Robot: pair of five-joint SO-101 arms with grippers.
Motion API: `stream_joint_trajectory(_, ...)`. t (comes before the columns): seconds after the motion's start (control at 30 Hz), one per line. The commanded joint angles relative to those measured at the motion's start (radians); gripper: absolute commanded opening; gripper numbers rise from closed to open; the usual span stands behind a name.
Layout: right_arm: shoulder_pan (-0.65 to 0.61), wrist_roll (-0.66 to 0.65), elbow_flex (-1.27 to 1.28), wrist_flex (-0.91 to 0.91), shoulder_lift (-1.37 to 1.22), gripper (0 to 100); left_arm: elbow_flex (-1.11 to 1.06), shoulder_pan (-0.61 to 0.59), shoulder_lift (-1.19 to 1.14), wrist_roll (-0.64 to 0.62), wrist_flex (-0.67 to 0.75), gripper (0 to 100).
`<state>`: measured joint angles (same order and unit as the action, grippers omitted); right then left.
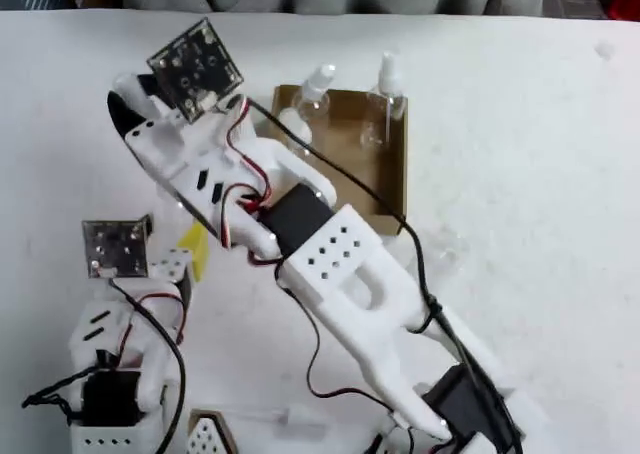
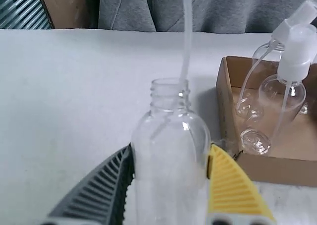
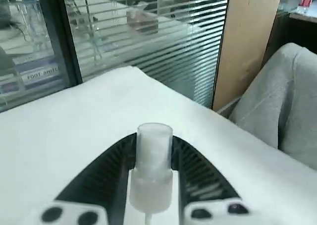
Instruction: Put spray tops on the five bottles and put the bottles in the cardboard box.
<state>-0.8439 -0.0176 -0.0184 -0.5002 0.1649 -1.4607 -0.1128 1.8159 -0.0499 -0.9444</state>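
Two hands share this step: the left hand (image 2: 171,185), clenched on the open bottle (image 2: 171,145) just left of the box (image 2: 225,111), should hold it upright while the right hand (image 3: 148,175), grasping the spray top (image 3: 153,155), lowers it straight, tube (image 2: 185,41) down the neck (image 2: 170,91).

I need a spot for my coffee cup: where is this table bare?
Bare table lies right of the cardboard box, out to the edge, and along the far left edge. It is crowded left of the box, around the right arm and left arm, down to the near edge.
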Motion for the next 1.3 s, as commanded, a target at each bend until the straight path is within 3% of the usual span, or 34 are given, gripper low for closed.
stream_joint_trajectory(0.0, -0.008, -0.002, -0.081, -0.065, 0.019, 1.6, 0.034, -0.013, 0.016, -0.074, 0.038, 2)
stream_joint_trajectory(0.67, -0.024, -0.002, -0.149, -0.093, -0.105, 1.6, 0.094, -0.013, 0.016, -0.077, 0.035, 2)
stream_joint_trajectory(0.97, -0.025, -0.002, -0.342, -0.361, -0.165, 1.6, 0.118, -0.050, 0.016, -0.077, 0.035, 2)
stream_joint_trajectory(1.27, -0.025, -0.002, -0.500, -0.467, -0.308, 1.6, 0.118, -0.050, 0.016, -0.077, 0.037, 2)
